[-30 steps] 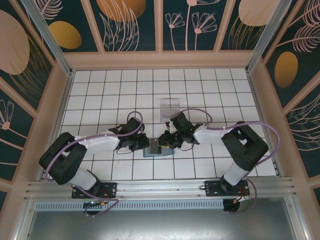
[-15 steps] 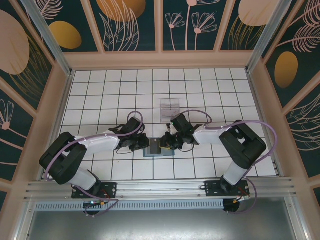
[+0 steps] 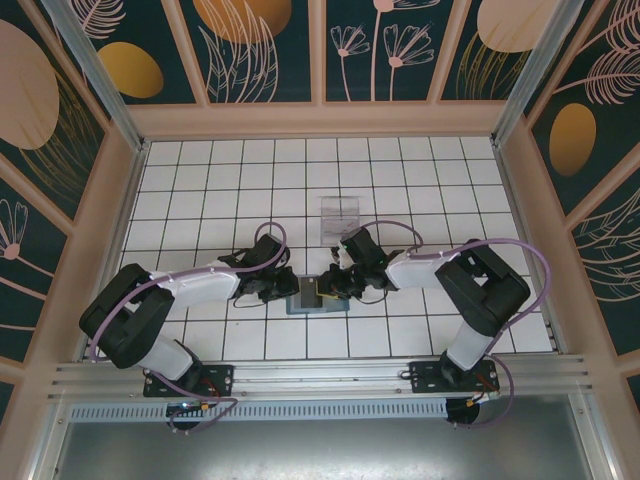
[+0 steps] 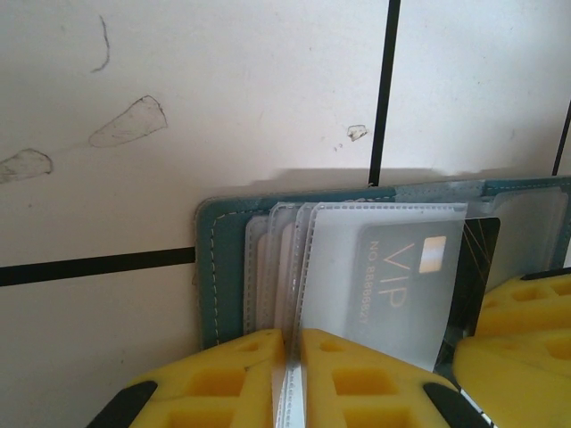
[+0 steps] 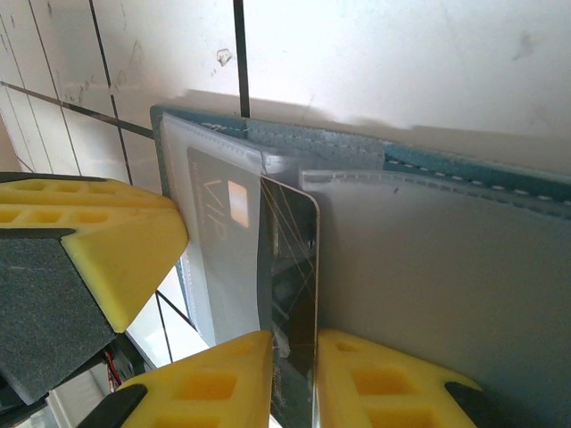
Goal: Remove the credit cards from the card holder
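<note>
The card holder (image 3: 314, 298) is laid open on the tiled table (image 3: 200, 180), just beyond and between the arm bases. At its 9 o'clock edge, the clear sleeves are pinched by the left gripper (image 4: 290, 346), jaws pressed together on them, evidently so that the wallet is anchored against a pull. At 3 o'clock the dark credit card (image 5: 287, 267), partly out of its sleeve, stands edge-on between the closing jaws of the right gripper (image 5: 293, 357), seemingly to be drawn outward. Farther off, at 12 o'clock, a clear tray (image 3: 340, 213) is set, probably to receive the cards.
</note>
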`<state>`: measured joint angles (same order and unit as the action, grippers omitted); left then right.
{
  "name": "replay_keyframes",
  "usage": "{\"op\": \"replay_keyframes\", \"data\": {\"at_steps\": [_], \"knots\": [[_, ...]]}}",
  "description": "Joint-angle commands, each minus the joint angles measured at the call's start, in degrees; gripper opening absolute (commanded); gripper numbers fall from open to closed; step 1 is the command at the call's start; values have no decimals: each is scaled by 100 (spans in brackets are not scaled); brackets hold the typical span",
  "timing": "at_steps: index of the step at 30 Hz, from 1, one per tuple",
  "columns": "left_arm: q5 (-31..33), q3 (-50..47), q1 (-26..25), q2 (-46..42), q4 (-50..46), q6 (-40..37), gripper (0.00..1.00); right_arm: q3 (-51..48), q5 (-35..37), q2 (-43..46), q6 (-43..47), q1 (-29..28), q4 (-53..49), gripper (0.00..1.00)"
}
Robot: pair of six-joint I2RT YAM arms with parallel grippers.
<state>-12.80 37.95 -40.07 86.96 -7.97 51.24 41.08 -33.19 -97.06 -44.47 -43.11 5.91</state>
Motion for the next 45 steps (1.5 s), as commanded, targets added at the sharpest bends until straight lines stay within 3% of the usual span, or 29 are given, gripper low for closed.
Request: {"op": "replay_keyframes", "data": {"at_steps": [1, 15, 45], "knots": [[317, -73, -2, 234, -482, -104, 17, -74, -133, -201, -67, 38, 156, 20], [349, -69, -2, 231, -530, -123, 17, -181, 96, 51, -2, 85, -95, 11], [400, 52, -7, 116, -677, -189, 17, 193, 638, 702, 464, 140, -1631, 7]]}}
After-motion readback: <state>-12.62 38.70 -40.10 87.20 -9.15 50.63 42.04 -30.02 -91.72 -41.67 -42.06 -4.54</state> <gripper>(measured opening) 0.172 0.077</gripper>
